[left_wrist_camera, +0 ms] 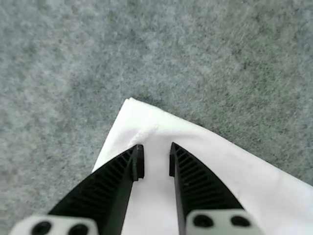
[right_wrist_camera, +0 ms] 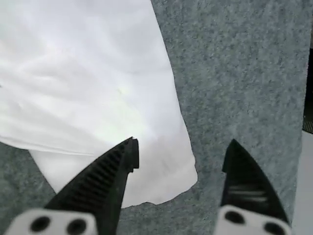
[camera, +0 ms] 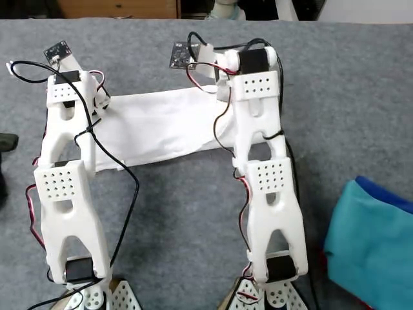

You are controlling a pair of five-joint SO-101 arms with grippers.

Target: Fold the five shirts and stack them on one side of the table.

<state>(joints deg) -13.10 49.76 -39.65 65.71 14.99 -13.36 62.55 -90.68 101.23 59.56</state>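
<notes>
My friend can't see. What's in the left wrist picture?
The left gripper hangs over a corner of a white shirt, its black jaws a little apart. The shirt lies on a grey table.

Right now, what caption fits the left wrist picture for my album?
Left gripper, narrowly open, over a corner of the white shirt on the grey table.

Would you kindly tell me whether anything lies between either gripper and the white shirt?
Nothing visible does. The left gripper sits right above a corner of the white shirt, jaws slightly apart, with no other thing in between. The right gripper, jaws wide, is above the shirt's other end, equally unobstructed.
</notes>
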